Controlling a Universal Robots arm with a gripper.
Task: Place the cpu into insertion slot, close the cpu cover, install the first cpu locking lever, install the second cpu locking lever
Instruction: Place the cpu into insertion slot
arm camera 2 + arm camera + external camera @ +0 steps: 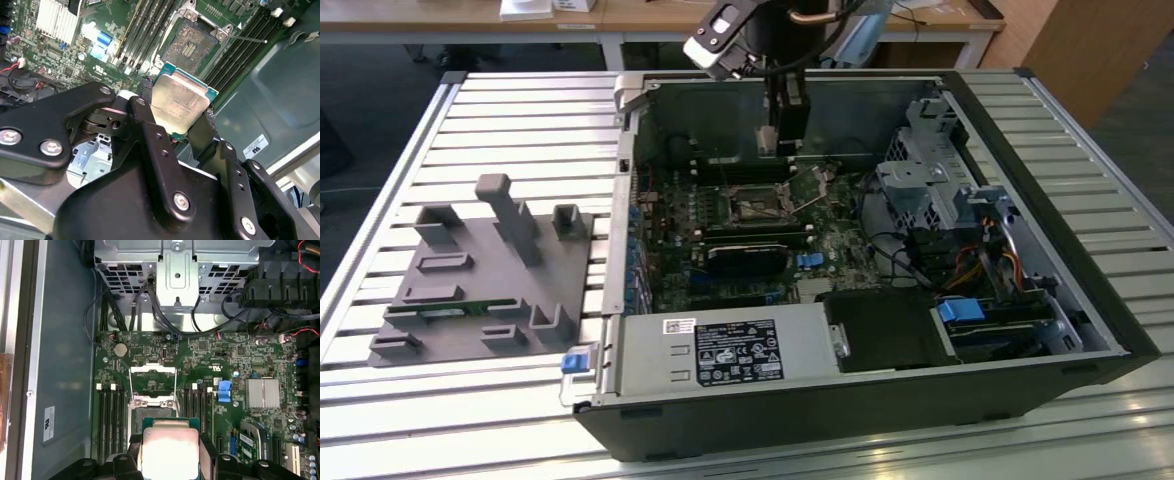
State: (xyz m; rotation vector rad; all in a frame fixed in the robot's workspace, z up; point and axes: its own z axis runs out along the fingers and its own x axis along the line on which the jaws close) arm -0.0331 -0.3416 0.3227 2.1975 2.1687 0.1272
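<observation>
Open computer case on a slatted desk. Inside it, the hand grips the cpu by its edges. The insertion slot sits uncovered just beyond the hand. This looks like the placing step, which needs the chip level and square to the slot.

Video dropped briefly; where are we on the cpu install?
Done: nothing seated yet. In hand: the gripper holds the cpu above the board, short of the empty insertion slot. Left: seating it, closing the cpu cover, which stands open, and both levers.
</observation>
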